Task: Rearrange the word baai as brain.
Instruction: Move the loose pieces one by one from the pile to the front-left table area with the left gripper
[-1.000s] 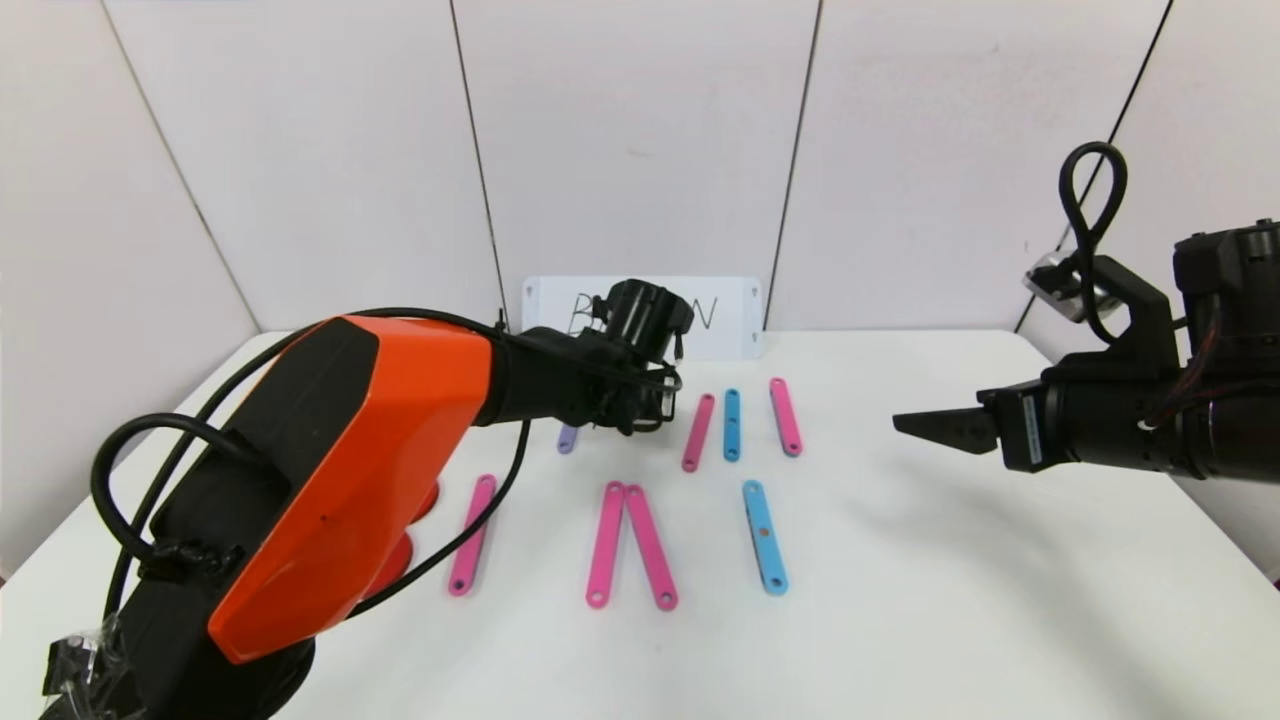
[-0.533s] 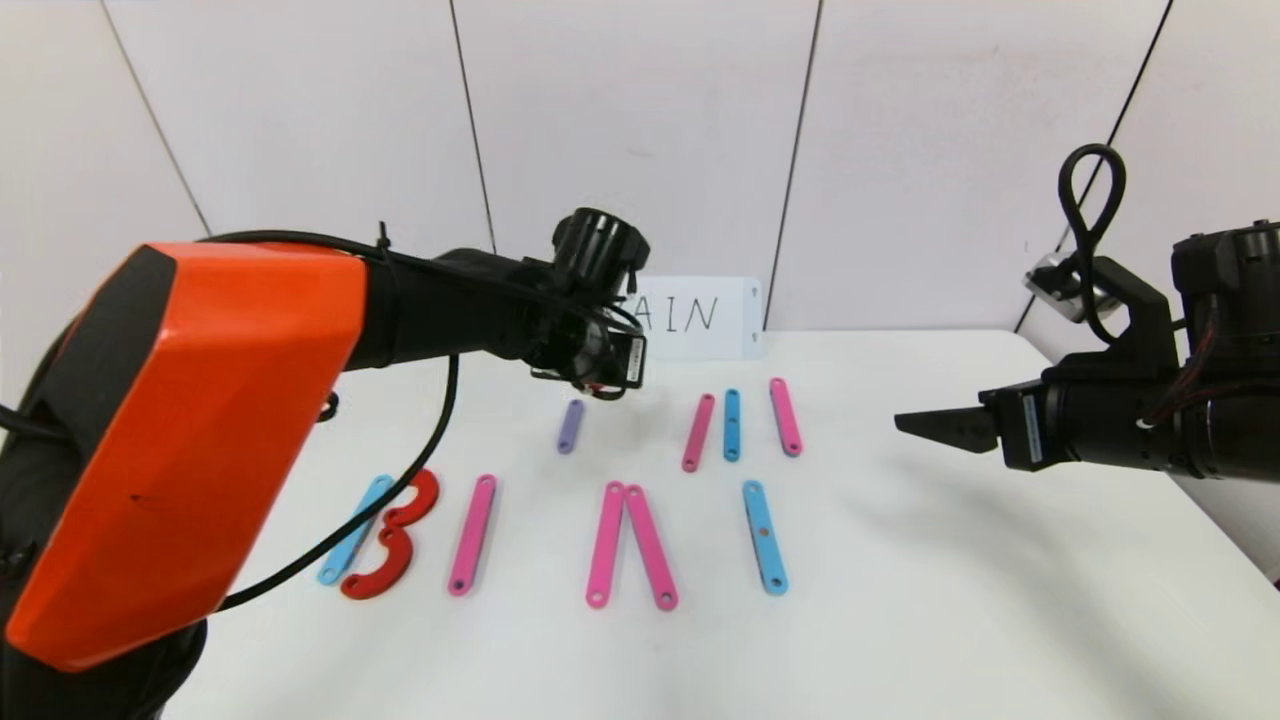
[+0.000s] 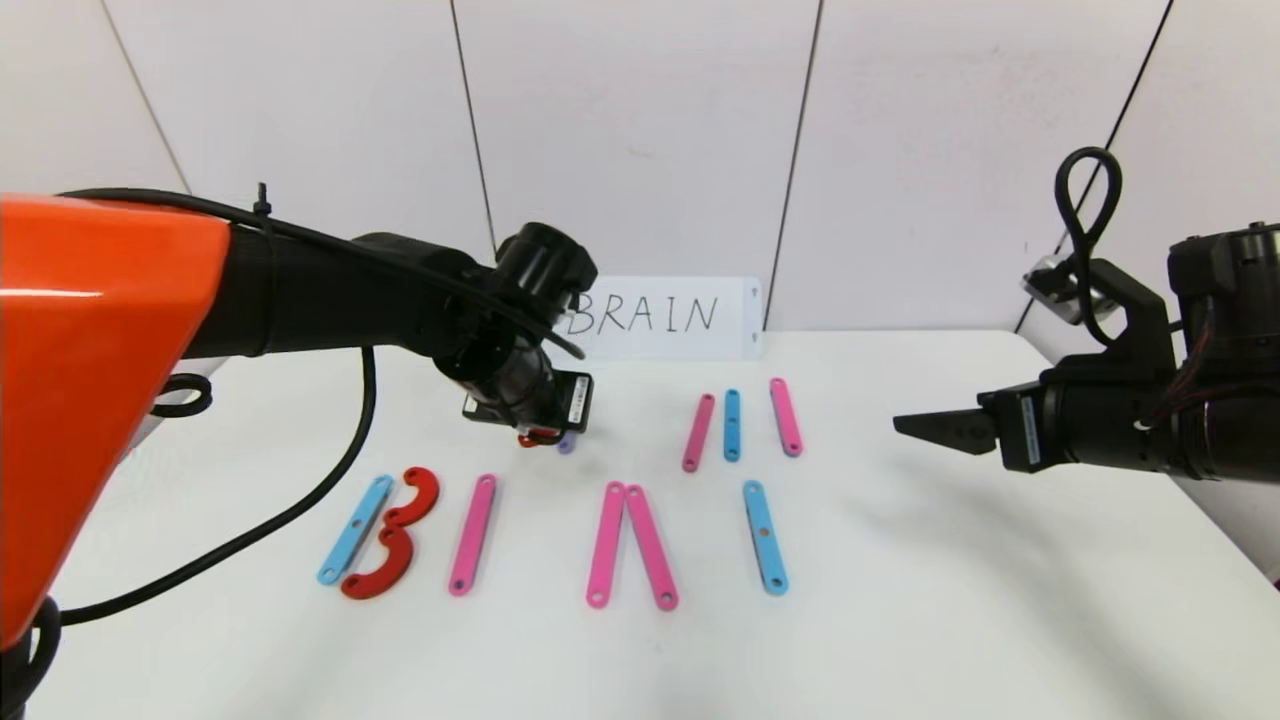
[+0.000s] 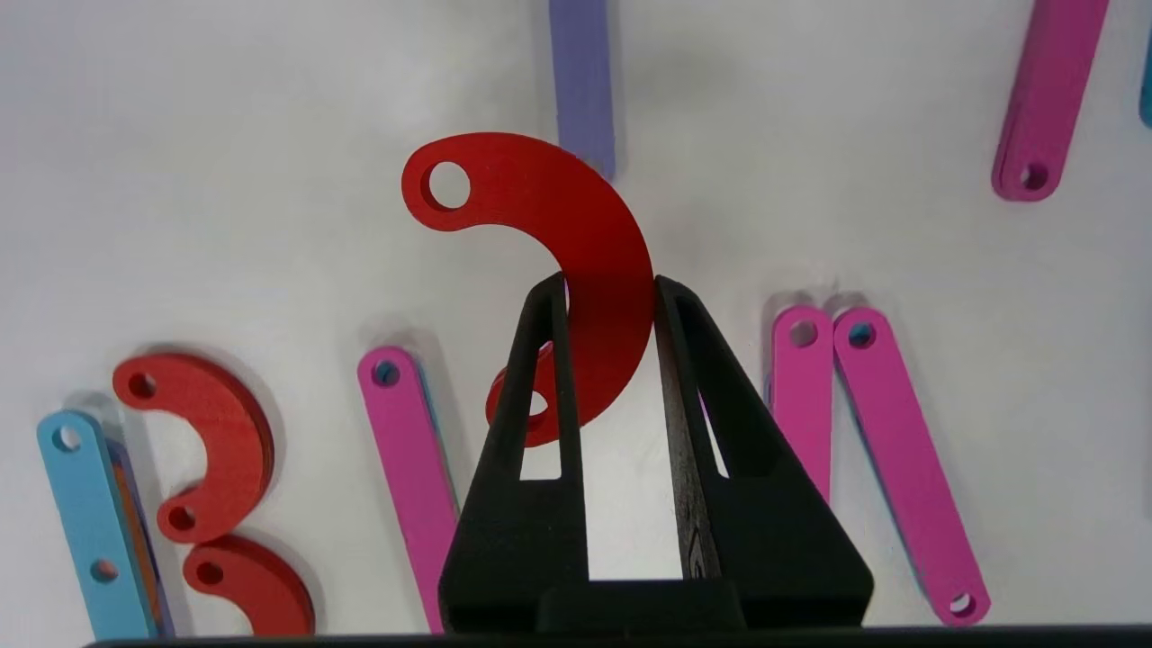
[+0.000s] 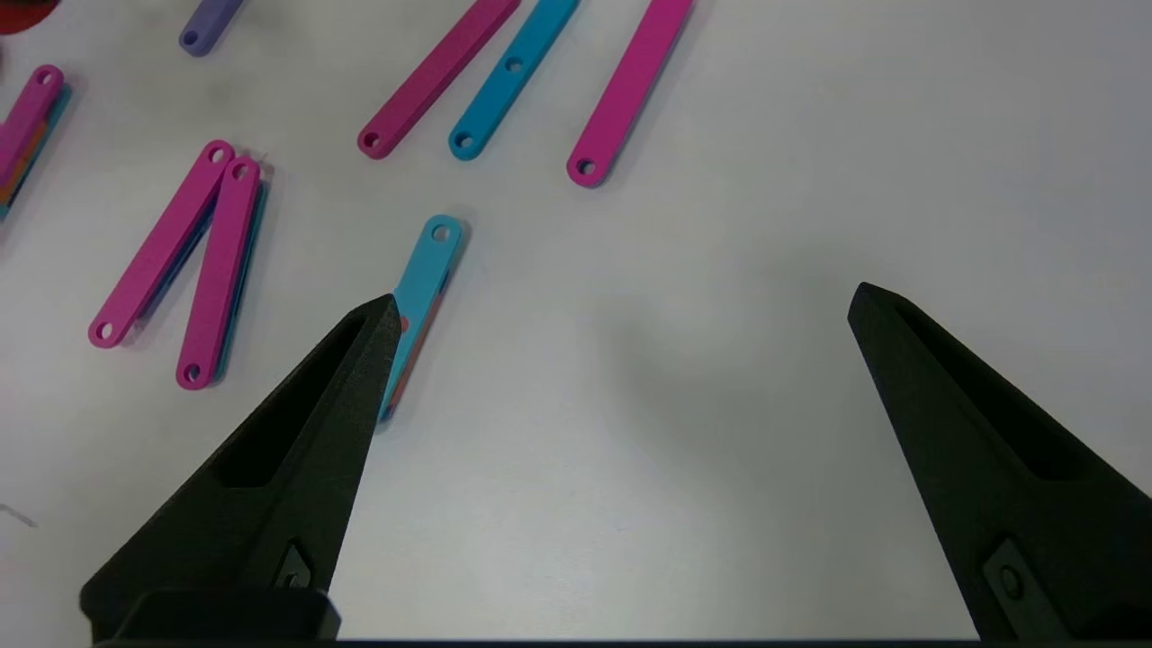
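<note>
Red curved hook [image 4: 576, 270] is clamped between the left gripper [image 4: 607, 292] fingers, lifted off the table, above the gap between the lone pink bar [image 3: 472, 535] and the purple bar [image 3: 566, 443]. Big change over the last second: the left arm swung back from the far side near the white card [image 3: 660, 315] toward the robot's left, so the card's "BRAIN" is fully readable now, and the B at the front row's left end, a light-blue bar [image 3: 354, 529] plus two red hooks [image 3: 392, 535], is back in view. Hook came along in the grip.

Meaning for the task: probably the R's bowl, headed for the top of that pink bar next to the B. Purple bar likely the R's leg, though it's mostly hidden under the gripper in the head view.

The pink inverted V [image 3: 628, 543] (A without crossbar) and blue bar [image 3: 764, 537] (I) sit untouched; three spare bars [image 3: 732, 425] lie behind them, N not built.

Right gripper [image 5: 621, 306] hangs wide apart and empty over the table's right side, idle.
</note>
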`<state>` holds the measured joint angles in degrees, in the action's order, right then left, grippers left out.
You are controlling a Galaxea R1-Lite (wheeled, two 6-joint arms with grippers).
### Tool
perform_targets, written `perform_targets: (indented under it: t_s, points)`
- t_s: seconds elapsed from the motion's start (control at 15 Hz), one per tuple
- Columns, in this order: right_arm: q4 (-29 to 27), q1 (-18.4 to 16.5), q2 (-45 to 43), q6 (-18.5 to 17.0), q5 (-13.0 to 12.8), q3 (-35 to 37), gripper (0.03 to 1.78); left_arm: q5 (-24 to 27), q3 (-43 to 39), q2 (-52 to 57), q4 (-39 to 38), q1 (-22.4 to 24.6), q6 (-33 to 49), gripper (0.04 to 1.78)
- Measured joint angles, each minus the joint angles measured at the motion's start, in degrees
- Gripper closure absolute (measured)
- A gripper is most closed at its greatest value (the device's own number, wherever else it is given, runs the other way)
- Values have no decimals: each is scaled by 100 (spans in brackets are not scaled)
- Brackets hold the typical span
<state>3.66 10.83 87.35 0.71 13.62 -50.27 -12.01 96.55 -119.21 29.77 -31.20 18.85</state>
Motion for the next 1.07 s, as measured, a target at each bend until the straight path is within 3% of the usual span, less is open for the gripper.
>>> perform_targets:
  t_s: [0.4, 1.07]
  points:
    - [-2, 33, 11, 4, -1, 9, 7, 22, -862, 166, -102, -30, 347, 152]
    - [0, 50, 50, 6, -9, 17, 7, 29, -1133, 48, -116, -33, 364, 152]
